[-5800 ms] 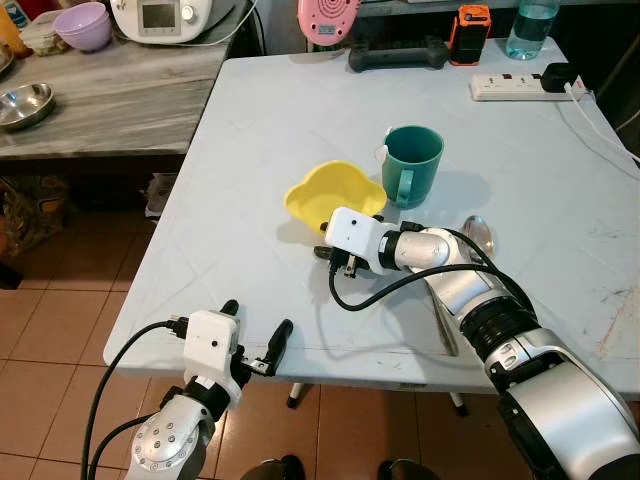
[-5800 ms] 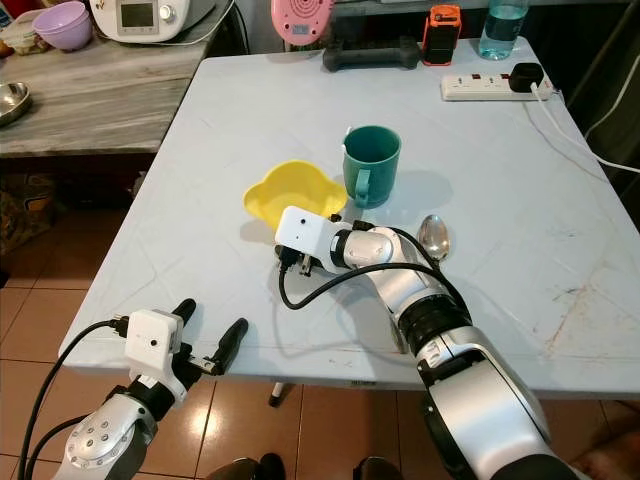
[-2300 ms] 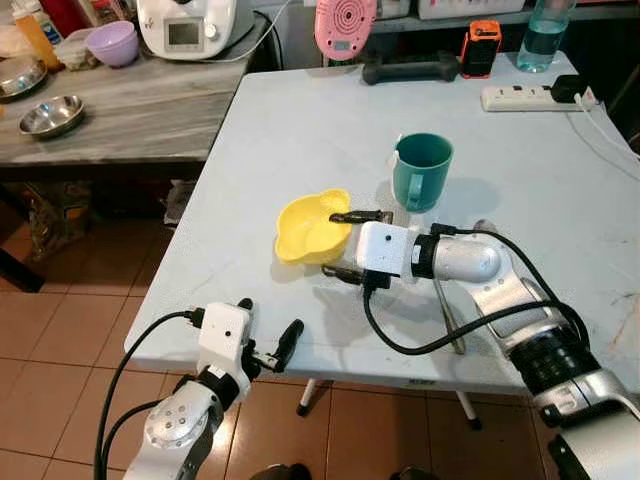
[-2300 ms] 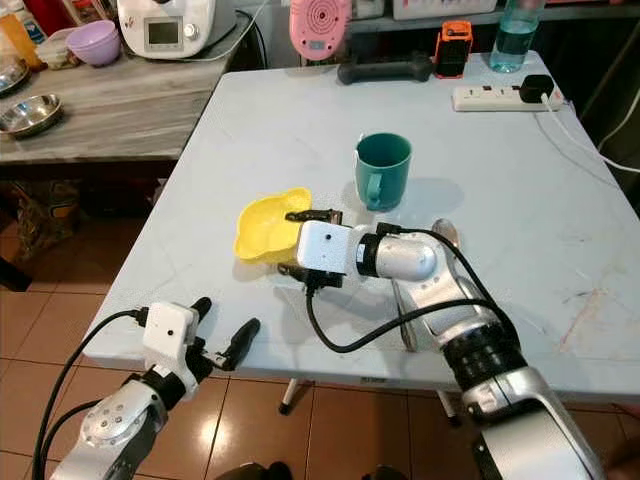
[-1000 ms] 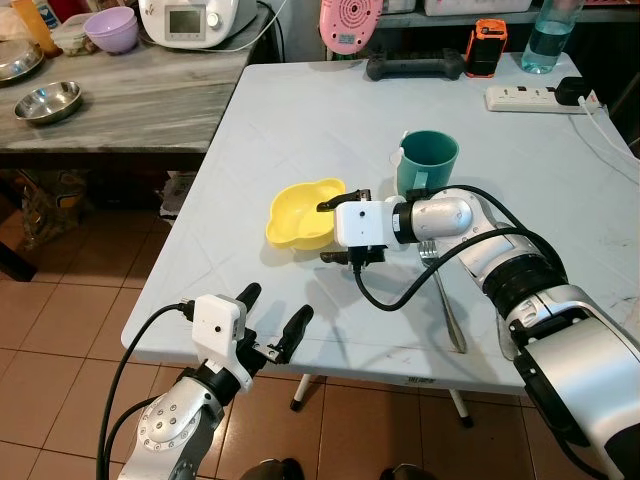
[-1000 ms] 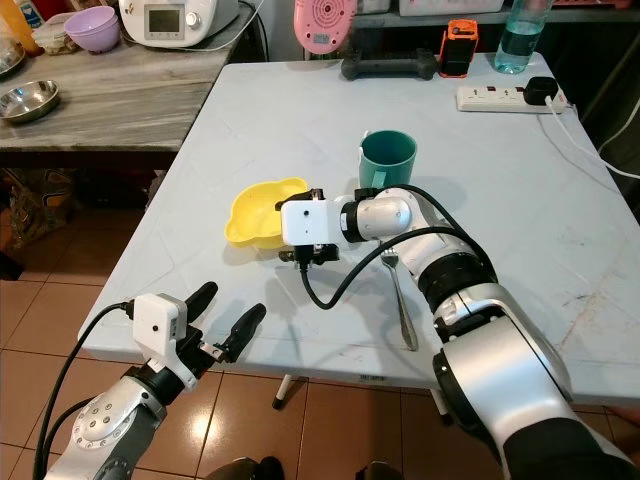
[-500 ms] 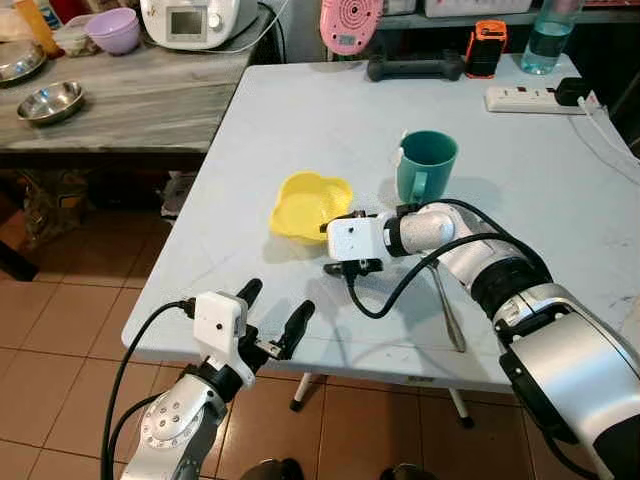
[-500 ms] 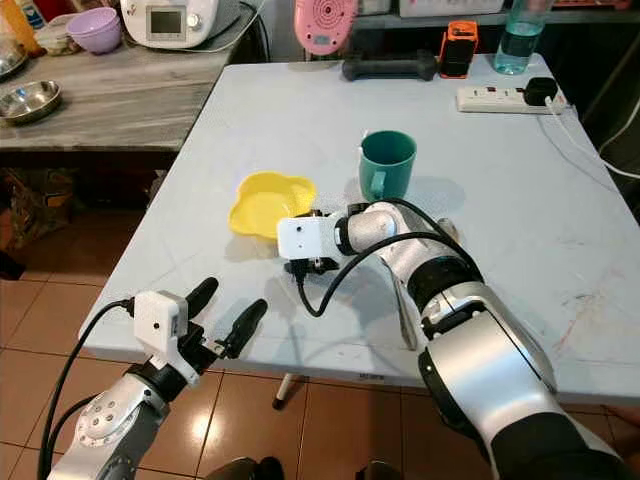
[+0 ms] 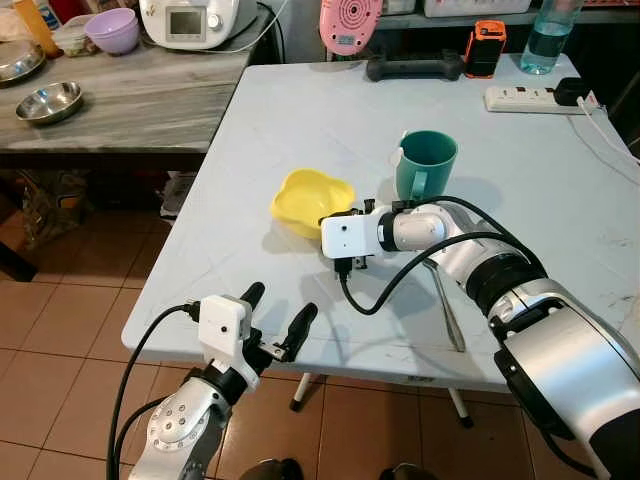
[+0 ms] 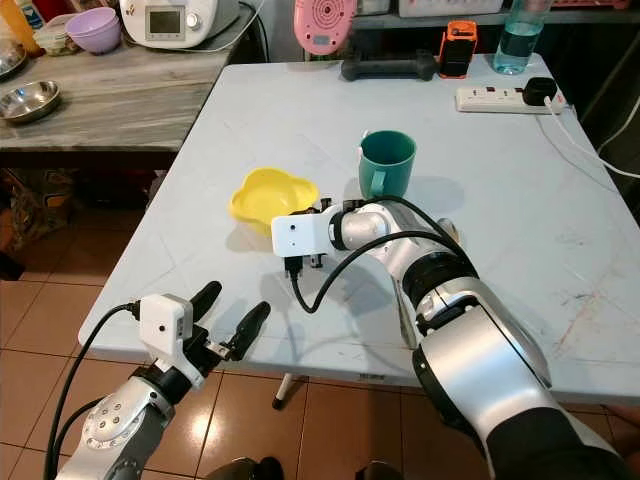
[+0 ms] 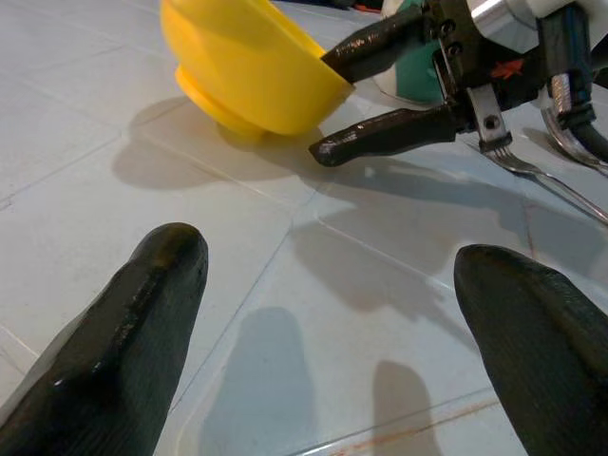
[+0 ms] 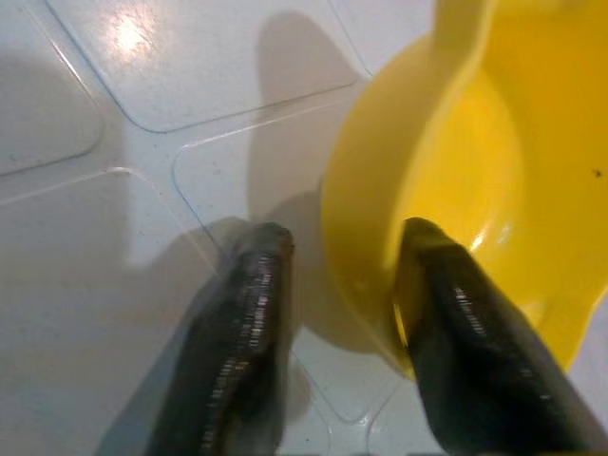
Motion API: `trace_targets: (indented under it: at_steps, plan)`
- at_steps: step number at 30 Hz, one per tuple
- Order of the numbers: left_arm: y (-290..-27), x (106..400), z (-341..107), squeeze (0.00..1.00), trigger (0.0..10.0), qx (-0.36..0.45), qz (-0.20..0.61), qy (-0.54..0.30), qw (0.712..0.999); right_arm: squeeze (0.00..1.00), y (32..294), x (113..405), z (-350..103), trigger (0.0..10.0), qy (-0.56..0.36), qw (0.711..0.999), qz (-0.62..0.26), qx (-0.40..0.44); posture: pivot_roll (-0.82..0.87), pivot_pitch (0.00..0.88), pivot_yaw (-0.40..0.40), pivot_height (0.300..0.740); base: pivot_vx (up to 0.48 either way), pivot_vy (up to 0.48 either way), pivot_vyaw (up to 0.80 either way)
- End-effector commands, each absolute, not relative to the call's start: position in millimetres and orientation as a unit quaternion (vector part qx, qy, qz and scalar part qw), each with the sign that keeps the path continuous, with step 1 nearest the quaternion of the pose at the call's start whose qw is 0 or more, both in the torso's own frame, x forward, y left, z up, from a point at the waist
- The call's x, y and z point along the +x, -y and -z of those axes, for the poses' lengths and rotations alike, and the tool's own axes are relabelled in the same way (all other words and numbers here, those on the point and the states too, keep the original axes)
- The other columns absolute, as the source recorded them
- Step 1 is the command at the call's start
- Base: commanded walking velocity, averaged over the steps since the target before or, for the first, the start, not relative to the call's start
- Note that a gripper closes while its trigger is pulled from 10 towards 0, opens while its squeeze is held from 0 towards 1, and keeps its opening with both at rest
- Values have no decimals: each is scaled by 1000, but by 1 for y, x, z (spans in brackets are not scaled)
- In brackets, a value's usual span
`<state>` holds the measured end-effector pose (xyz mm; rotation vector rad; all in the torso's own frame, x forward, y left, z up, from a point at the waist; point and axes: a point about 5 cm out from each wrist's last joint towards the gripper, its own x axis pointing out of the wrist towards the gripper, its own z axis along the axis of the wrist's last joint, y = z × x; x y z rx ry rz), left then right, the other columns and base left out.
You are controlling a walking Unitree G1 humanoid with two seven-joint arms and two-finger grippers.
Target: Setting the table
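A yellow bowl (image 9: 312, 195) sits on the pale table (image 9: 300, 120), left of a green mug (image 9: 426, 165), and looks slightly tilted. My right gripper (image 9: 342, 213) is at the bowl's near rim and is open. One finger (image 12: 456, 313) is inside the bowl and the other finger (image 12: 242, 323) is outside, a little off the wall. A fork (image 9: 446, 305) lies left of that arm; a spoon (image 10: 441, 233) peeks out behind it. My left gripper (image 9: 276, 322) hangs open and empty at the table's front edge, facing the bowl (image 11: 242, 66).
At the table's far edge stand a power strip (image 9: 528, 97), a water bottle (image 9: 546, 45), an orange device (image 9: 484, 45), a black bar (image 9: 415, 68) and a pink object (image 9: 350, 25). A grey counter (image 9: 120, 110) on the left holds steel and purple bowls. Tiled floor lies below.
With the right gripper at its rim, the bowl has slid left, away from the mug. Over the last second it edged back a little. The left gripper stays open at the front edge.
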<state>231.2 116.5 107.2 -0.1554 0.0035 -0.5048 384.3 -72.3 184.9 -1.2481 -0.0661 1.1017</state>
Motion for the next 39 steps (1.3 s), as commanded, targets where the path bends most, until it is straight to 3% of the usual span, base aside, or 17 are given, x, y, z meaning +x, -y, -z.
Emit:
trace_targets:
  at_steps: [1,16,28,33,36,39]
  plan:
    - [-121,231,-104,0,10000,-66,242,-7,968,0,66,384,-190,0,40,664,-492,-562,-37,138,74,740,0,0,0]
    - [-145,242,-105,0,10000,-3,244,3,970,0,78,378,-179,0,32,658,-518,-545,-41,139,72,740,0,0,0]
    - [-132,241,-102,0,10000,-14,251,4,968,0,79,372,-192,0,88,653,-543,-521,-58,126,92,740,0,0,0]
    - [-135,243,-102,0,10000,-13,243,3,970,0,73,363,-207,0,139,651,-580,-469,-52,110,98,740,0,0,0]
    - [-137,245,-103,0,10000,-14,229,5,973,0,73,353,-214,0,147,672,-617,-382,-53,103,97,740,0,0,0]
    - [-139,246,-104,0,10000,-13,217,8,976,0,74,345,-213,0,153,683,-625,-346,-54,100,92,740,0,0,0]
